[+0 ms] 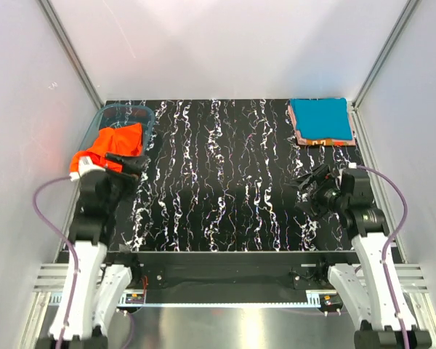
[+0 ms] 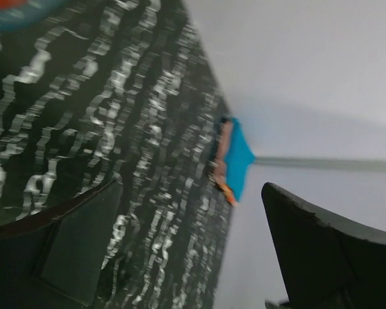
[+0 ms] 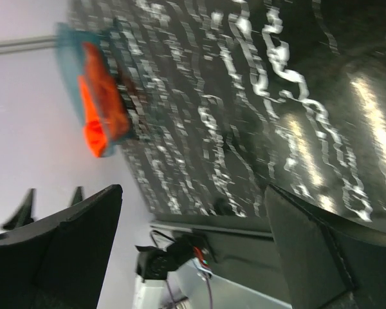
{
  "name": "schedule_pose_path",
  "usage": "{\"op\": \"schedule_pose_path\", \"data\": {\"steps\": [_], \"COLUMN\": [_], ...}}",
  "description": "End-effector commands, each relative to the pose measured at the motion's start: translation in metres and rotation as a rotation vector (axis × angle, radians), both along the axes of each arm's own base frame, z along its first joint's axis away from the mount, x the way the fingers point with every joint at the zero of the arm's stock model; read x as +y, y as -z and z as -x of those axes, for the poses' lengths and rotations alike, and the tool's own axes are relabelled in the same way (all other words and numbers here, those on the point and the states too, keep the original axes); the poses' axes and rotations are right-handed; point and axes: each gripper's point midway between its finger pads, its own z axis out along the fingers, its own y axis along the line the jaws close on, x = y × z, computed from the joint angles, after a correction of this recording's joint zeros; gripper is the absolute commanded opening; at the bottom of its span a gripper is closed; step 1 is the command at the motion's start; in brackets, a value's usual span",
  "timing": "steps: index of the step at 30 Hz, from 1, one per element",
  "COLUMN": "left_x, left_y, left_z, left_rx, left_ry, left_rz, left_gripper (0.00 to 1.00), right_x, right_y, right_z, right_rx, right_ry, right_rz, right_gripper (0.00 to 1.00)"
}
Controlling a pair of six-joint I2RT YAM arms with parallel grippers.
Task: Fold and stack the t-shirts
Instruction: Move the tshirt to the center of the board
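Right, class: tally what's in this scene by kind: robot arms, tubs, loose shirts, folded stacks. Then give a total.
Robot arms: 2 (left arm, right arm)
Plastic tub: 1
Loose orange-red shirt: 1
Folded stack of shirts: 1
Total: 5

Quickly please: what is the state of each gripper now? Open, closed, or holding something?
Left gripper: open, holding nothing.
Right gripper: open, holding nothing.
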Motion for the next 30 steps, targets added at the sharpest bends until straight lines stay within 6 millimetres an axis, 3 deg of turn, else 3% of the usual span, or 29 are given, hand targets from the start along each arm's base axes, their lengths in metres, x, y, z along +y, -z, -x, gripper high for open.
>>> {"op": "schedule_pose_path", "data": {"steps": [1, 2, 3, 4, 5, 8, 9, 10, 11, 12, 15, 21, 22, 26, 27, 28, 30], "left_x": [0.051, 0.06, 0.071, 0.078, 0.098, 0.125, 0.13, 0.133, 0.141, 0.144, 0.15, 0.147, 0.146, 0.142, 0.145, 0.149, 0.159], "left_y": [0.0, 0.015, 0.012, -0.006, 0.007, 0.01, 0.037, 0.048, 0.044, 0.069, 0.1, 0.126, 0.143, 0.148, 0.139, 0.122, 0.08], "left_z": [-0.001, -0.009, -0.014, -0.026, -0.039, -0.066, -0.082, -0.087, -0.1, -0.111, -0.138, -0.191, -0.189, -0.202, -0.206, -0.213, -0.219], "left_rx": [0.22, 0.32, 0.335, 0.319, 0.404, 0.494, 0.582, 0.63, 0.641, 0.726, 0.824, 0.81, 0.866, 0.858, 0.832, 0.794, 0.704], "left_ry": [-0.196, -0.187, -0.179, -0.202, -0.272, -0.33, -0.322, -0.312, -0.322, -0.313, -0.31, -0.271, -0.265, -0.239, -0.243, -0.256, -0.286], "left_rz": [-0.234, -0.316, -0.437, -0.474, -0.511, -0.449, -0.404, -0.371, -0.334, -0.322, -0.298, -0.222, -0.207, -0.159, -0.176, -0.2, -0.286], "left_gripper": [0.99, 0.99, 0.99, 0.99, 0.99, 0.99, 0.99, 0.98, 0.96, 0.94, 0.91, 0.8, 0.79, 0.49, 0.18, 0.03, 0.0], "right_x": [-0.01, -0.007, -0.004, 0.002, 0.008, 0.027, 0.029, 0.027, 0.024, 0.022, 0.016, 0.003, -0.001, -0.007, -0.007, -0.008, -0.007], "right_y": [0.01, 0.016, 0.015, 0.007, 0.009, -0.009, -0.014, -0.018, -0.017, -0.025, -0.04, -0.046, -0.044, -0.035, -0.035, -0.034, -0.033], "right_z": [0.002, -0.003, -0.007, -0.011, -0.015, -0.028, -0.032, -0.036, -0.039, -0.039, -0.05, -0.065, -0.067, -0.069, -0.069, -0.069, -0.068], "right_rx": [0.082, 0.125, 0.127, 0.117, 0.125, 0.026, 0.002, -0.003, 0.008, 0.0, -0.071, -0.089, -0.082, -0.021, -0.016, -0.013, -0.01], "right_ry": [-0.058, -0.091, -0.112, -0.148, -0.18, -0.283, -0.29, -0.276, -0.267, -0.267, -0.277, -0.276, -0.274, -0.28, -0.282, -0.279, -0.285], "right_rz": [0.135, 0.132, 0.124, 0.103, 0.076, -0.02, -0.032, -0.017, 0.007, 0.033, 0.107, 0.223, 0.255, 0.29, 0.292, 0.296, 0.293], "right_gripper": [1.0, 1.0, 1.0, 1.0, 0.99, 1.0, 1.0, 1.0, 1.0, 1.0, 1.0, 1.0, 1.0, 1.0, 0.99, 0.99, 0.99]}}
